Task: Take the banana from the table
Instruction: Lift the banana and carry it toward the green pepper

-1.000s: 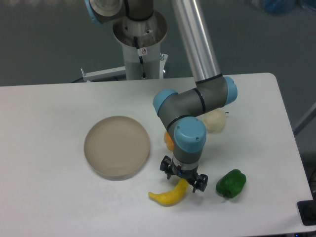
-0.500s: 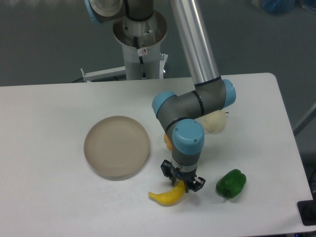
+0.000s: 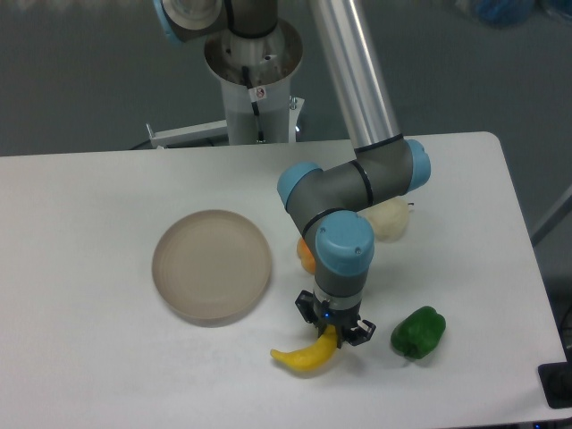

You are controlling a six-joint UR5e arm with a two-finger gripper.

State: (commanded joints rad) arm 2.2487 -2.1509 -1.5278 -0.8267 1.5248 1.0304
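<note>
The bright yellow banana (image 3: 302, 357) lies near the front edge of the white table (image 3: 98, 268), its tapered tip pointing left. My gripper (image 3: 334, 332) stands over the banana's right, thicker end with its two black fingers shut on that end. The arm's blue and grey wrist rises straight above it and hides the top of the grasp. I cannot tell whether the banana touches the tabletop.
A round beige plate (image 3: 212, 265) sits left of the gripper. A green pepper (image 3: 417, 332) lies just to its right. An orange fruit (image 3: 307, 256) and a pale lumpy object (image 3: 387, 219) sit behind the arm's wrist. The robot base stands at the back.
The fingers have come together from a wide open stance onto the banana's right end. The banana has shifted very slightly to the right.
</note>
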